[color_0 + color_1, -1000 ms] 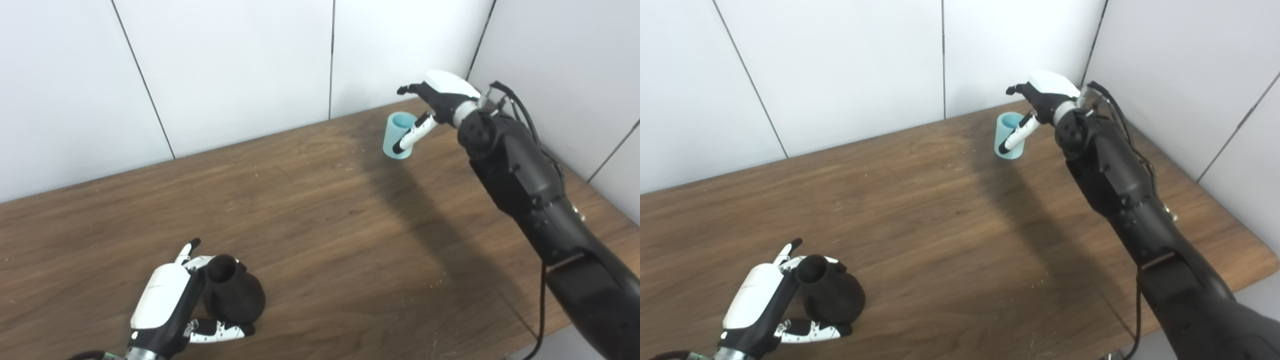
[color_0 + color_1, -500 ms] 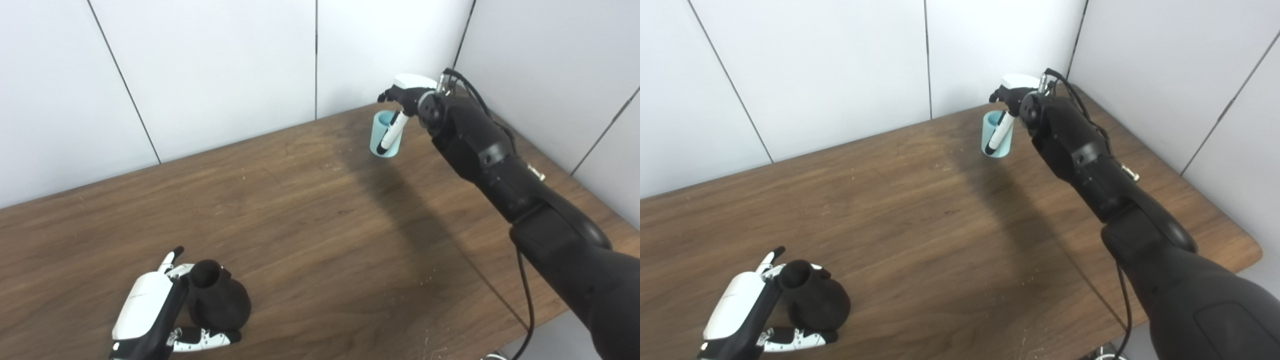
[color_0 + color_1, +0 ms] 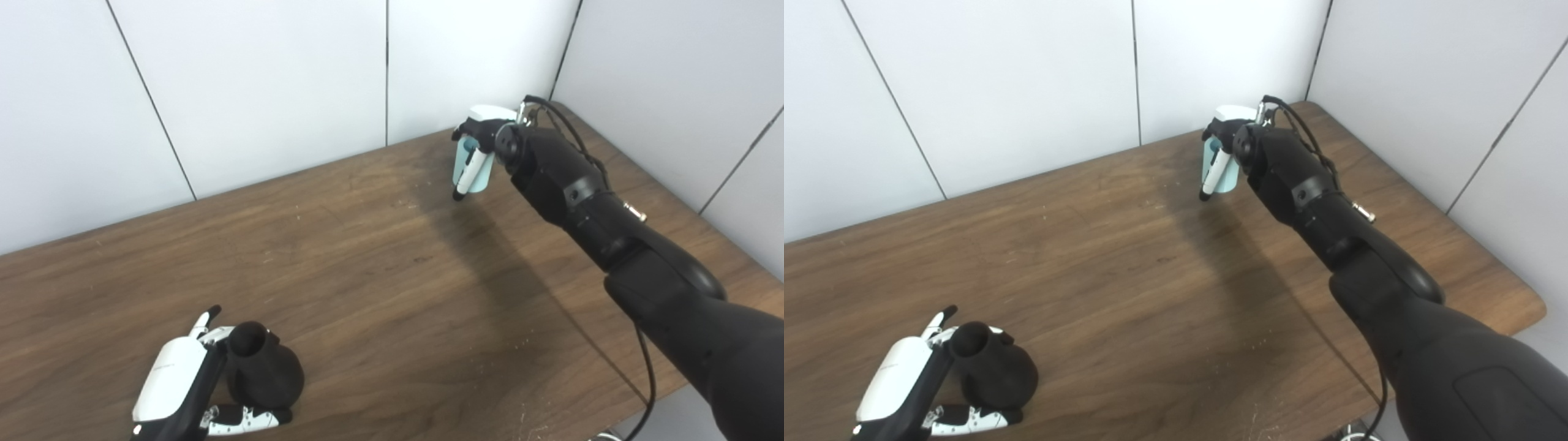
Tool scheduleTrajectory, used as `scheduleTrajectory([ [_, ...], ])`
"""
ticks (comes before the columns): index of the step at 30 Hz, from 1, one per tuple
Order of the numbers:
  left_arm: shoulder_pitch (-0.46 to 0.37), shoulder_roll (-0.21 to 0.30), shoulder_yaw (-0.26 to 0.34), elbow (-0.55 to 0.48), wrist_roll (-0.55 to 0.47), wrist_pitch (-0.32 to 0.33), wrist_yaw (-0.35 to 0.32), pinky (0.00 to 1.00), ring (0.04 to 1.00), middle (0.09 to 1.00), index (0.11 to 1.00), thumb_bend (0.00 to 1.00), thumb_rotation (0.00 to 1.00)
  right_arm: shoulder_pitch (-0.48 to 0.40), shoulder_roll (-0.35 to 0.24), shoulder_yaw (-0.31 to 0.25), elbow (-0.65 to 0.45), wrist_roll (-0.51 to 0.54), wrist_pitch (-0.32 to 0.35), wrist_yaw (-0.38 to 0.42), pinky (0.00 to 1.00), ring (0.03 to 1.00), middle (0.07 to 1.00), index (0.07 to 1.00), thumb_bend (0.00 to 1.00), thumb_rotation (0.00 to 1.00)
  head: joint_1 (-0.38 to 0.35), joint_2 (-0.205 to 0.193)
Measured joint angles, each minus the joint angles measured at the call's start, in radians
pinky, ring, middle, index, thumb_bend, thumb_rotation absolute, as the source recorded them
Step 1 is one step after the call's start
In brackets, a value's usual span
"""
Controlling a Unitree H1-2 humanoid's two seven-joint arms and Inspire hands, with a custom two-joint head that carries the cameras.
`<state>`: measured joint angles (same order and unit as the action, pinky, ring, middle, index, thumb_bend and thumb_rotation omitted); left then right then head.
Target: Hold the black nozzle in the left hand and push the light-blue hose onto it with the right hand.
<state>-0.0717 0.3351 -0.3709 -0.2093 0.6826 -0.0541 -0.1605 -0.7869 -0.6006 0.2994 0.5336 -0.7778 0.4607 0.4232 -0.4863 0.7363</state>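
The black nozzle (image 3: 264,372), a bulbous piece with a narrow open neck, stands upright on the wooden table (image 3: 380,263) near its front left corner. My left hand (image 3: 174,384) is wrapped around it from the left, thumb along its base. At the far right of the table stands the short light-blue hose (image 3: 1227,178), partly hidden. My right hand (image 3: 482,130) covers its top, fingers curled round the far side and thumb down its front.
White wall panels rise behind the table and along its right side, close to the hose. The table's right edge and front right corner lie beside my right arm (image 3: 588,202). Bare wood stretches between the two hands.
My right hand has come down over the hose and is closing around it, thumb swinging across its front. The view shifted early on. My left hand keeps its hold on the nozzle.
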Motion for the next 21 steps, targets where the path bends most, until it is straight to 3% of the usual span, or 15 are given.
scheduleTrajectory([
  [6, 0.0, 0.0, 0.0, -0.001, 0.0, 0.0, -0.003, 1.0, 0.717, 0.497, 0.48, 0.52, 0.0, -0.003, -0.006, 0.014, -0.002, 0.004, -0.001, -0.005, 0.64, 0.706, 0.771, 0.783, 0.88, 0.09, 0.005, 0.0],
  [21, 0.007, 0.0, -0.001, -0.012, 0.0, 0.012, -0.009, 1.0, 0.716, 0.481, 0.488, 0.52, 0.0, -0.002, -0.019, 0.02, 0.003, 0.021, 0.001, 0.0, 0.58, 0.651, 0.739, 0.714, 0.86, 0.03, 0.014, 0.005],
])
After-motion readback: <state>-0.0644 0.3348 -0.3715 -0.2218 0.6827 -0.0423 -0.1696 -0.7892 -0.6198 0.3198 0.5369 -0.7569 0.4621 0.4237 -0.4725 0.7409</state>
